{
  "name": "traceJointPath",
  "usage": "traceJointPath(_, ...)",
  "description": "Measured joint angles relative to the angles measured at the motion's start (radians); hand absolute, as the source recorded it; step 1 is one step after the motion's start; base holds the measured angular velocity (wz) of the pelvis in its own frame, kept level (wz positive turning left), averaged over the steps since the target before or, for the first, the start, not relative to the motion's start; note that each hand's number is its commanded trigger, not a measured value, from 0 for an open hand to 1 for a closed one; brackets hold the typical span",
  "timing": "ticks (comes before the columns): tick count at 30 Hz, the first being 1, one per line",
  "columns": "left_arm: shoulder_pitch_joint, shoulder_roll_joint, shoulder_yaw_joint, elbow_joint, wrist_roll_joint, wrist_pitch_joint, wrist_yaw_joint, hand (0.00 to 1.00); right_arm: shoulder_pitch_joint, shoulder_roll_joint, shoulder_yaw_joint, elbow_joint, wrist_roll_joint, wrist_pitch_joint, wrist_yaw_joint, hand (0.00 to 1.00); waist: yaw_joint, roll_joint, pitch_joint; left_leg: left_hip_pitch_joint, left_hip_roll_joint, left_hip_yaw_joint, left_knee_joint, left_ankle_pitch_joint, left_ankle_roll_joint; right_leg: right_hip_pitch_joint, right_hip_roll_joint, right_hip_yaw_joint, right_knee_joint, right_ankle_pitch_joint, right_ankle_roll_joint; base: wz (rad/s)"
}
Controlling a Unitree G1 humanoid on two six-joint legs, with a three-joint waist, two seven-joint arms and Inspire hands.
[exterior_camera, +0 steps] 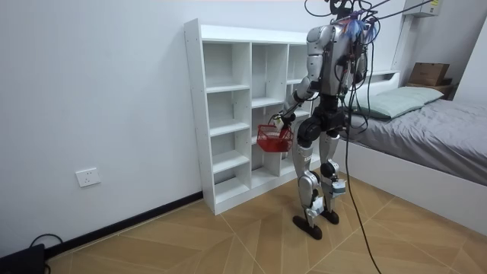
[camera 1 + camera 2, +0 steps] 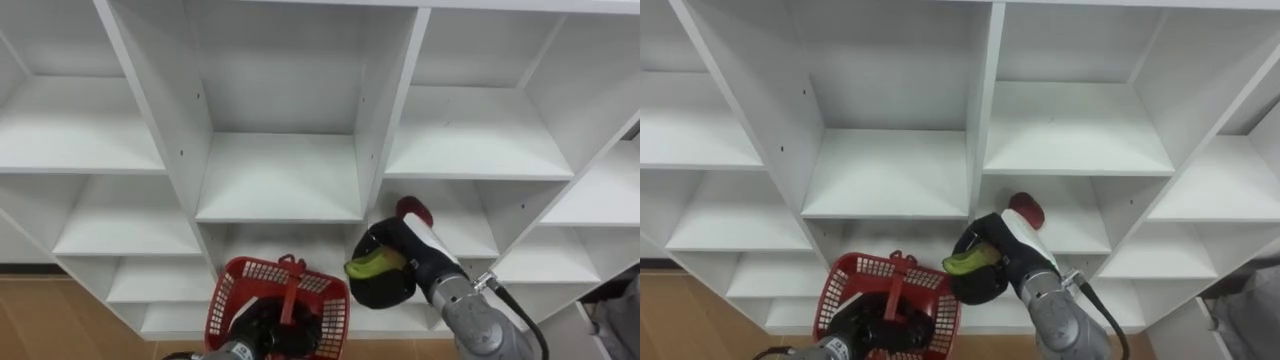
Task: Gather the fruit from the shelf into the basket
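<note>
The right hand (image 2: 392, 287) is curled round a yellow-green fruit (image 2: 366, 266) just right of the red basket (image 2: 232, 285); the left hand (image 2: 262, 328) grips its handle, keeping it near for the drop, I judge; a red fruit (image 2: 414, 211) waits farther in on the closet (image 2: 280, 190) shelf.

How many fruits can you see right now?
2. A yellow-green fruit in the right robot hand; a round red fruit on the white shelf just behind it. The red plastic basket may hide more.
</note>
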Motion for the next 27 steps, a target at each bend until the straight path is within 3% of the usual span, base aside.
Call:
traceJointPath(4,0.000,-0.003,0.000,0.000,0.000,0.000,0.013,1.00,0.000,0.000,0.001,0.017,-0.001,0.000,0.001,1.00,0.001,0.005,0.0030,0.000,0.000,0.002,0.000,0.000,-0.001,-0.004,0.001,0.002,0.000,0.000,0.000,-0.01)
traceJointPath(27,-0.004,-0.006,-0.002,-0.040,-0.042,0.000,0.073,1.00,0.000,-0.016,0.051,0.027,0.002,0.000,-0.004,1.00,0.003,0.013,0.0000,0.000,0.002,0.021,-0.009,0.000,-0.001,-0.016,0.004,0.024,0.001,0.000,0.000,-0.03)
